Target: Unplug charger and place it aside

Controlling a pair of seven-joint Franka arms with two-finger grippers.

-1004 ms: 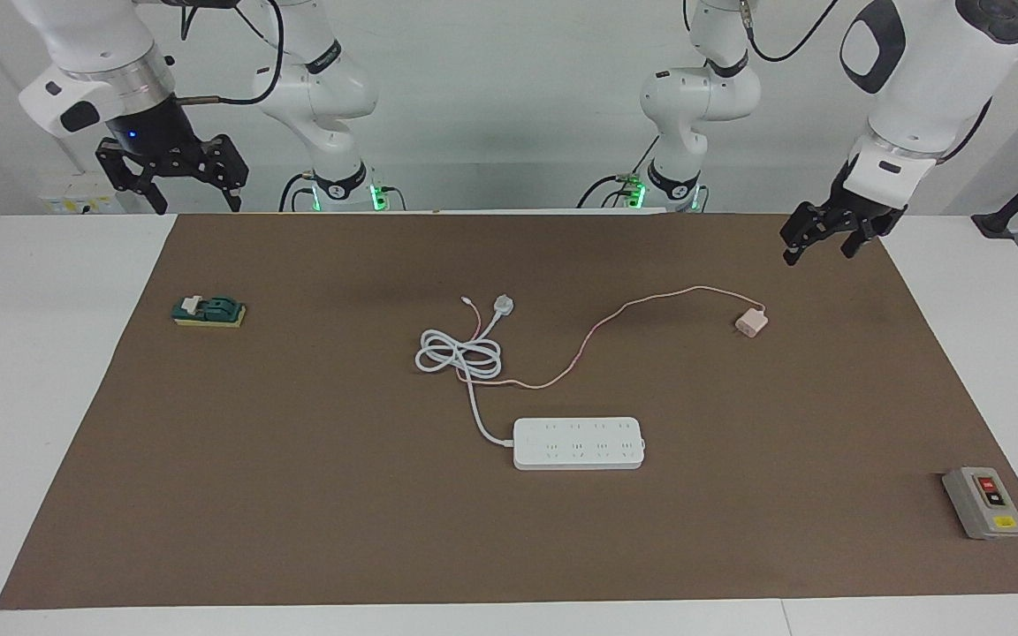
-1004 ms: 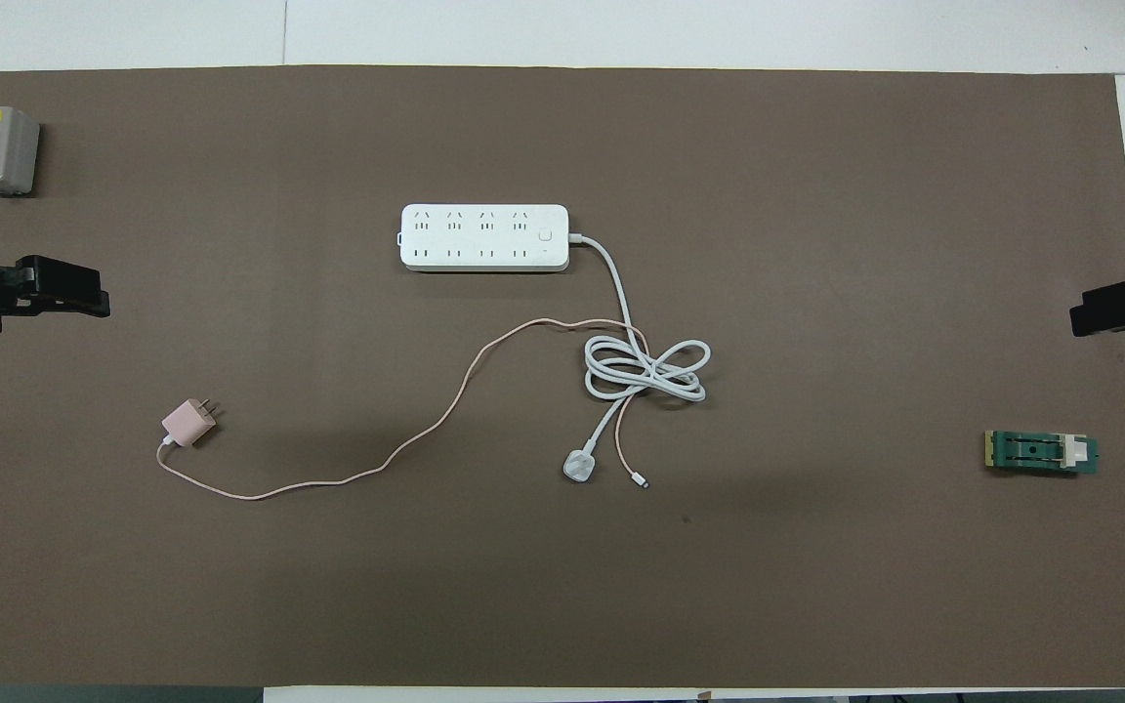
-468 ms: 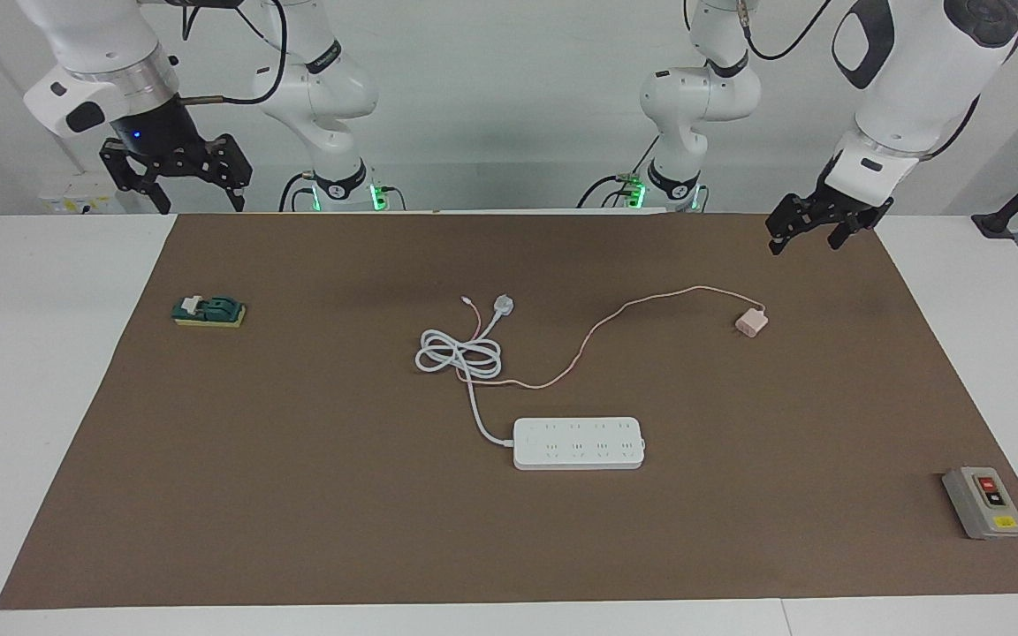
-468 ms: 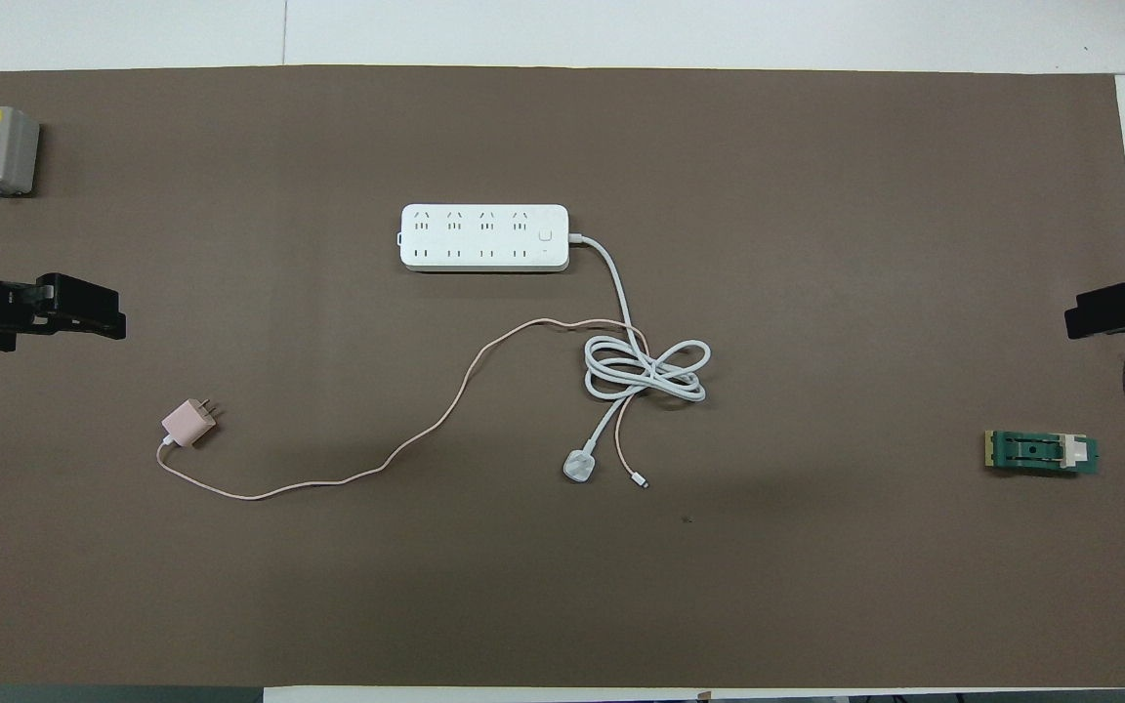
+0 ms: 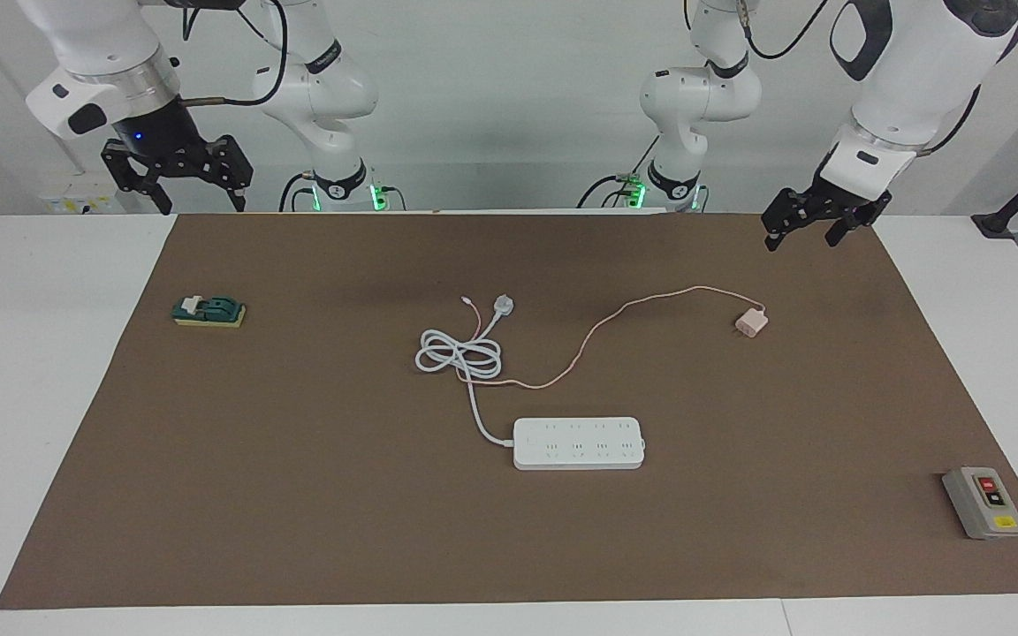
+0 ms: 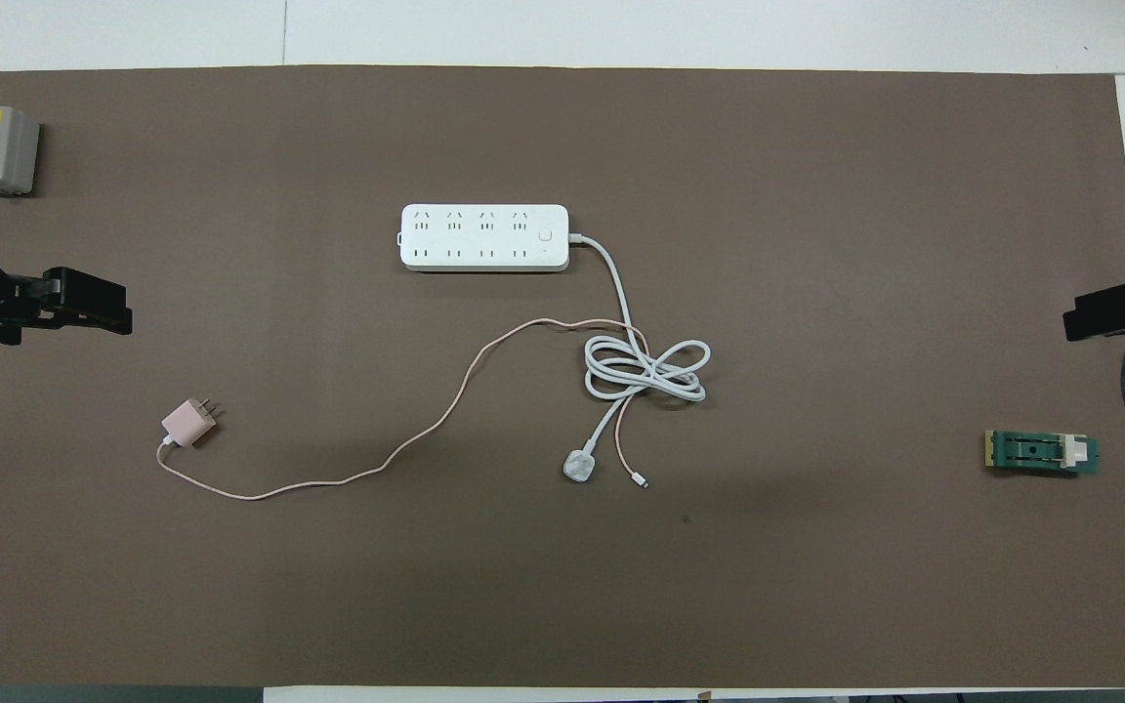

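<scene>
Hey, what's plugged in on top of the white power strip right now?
Nothing: every socket on the power strip shows bare. The charger lies unplugged on the mat, nearer the robots.

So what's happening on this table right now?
Nothing is being held. The pink charger lies unplugged on the brown mat, apart from the white power strip and nearer the robots. The left claw hangs open over the mat's edge near the charger; the right claw waits, open, at its own end.

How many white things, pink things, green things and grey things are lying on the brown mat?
White: 1, the white power strip with its thick cord.
Pink: 1, the small pink cube charger with its thin cable.
Green: 1, the green flat block.
Grey: 1, the grey switch box.
Total: 4
</scene>
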